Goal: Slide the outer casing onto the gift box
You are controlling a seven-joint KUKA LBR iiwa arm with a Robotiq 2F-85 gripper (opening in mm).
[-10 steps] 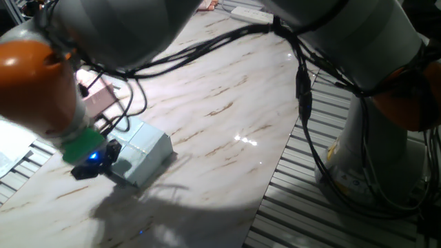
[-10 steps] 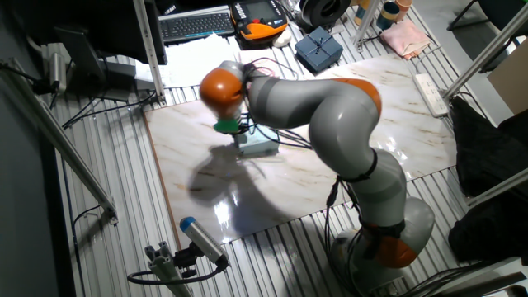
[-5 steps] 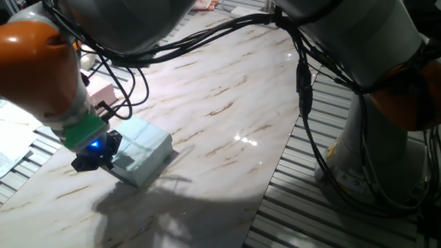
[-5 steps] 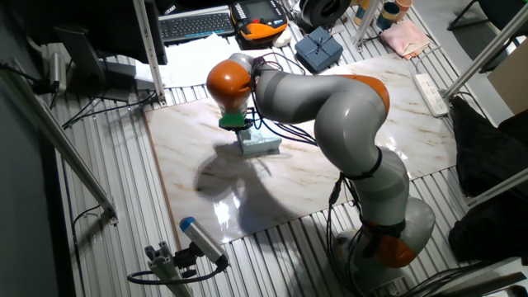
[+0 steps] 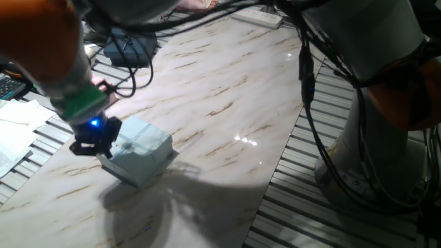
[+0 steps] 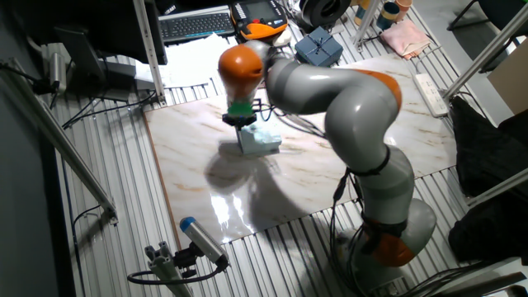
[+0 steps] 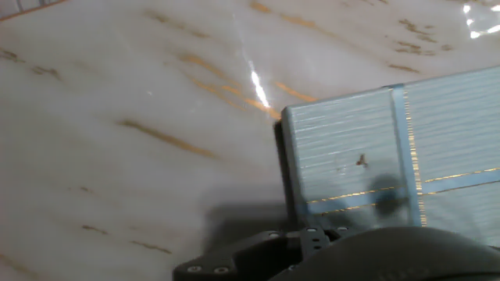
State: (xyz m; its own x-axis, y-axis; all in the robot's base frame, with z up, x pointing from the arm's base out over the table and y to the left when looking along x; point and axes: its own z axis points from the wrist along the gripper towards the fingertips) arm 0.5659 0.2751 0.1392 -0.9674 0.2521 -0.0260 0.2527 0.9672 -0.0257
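Observation:
The outer casing is a pale blue square sleeve lying flat on the marble table. It also shows in the other fixed view. In the hand view its top face shows faint crossed ribbon lines. My gripper hangs at the casing's left corner, just above it, with a blue light lit on the hand. In the other fixed view the gripper is over the casing's far edge. Its fingertips are hidden, so I cannot tell their state. No separate gift box with a tan-brown edge shows.
A dark navy box stands at the table's back edge, next to a pink cloth. A white power strip lies at the right edge. Papers lie off the table's left side. Cables hang from the arm over the table.
The arm has swung toward the back of the table and the hand has risen from the casing's near-left side to its left corner. The casing has hardly moved.

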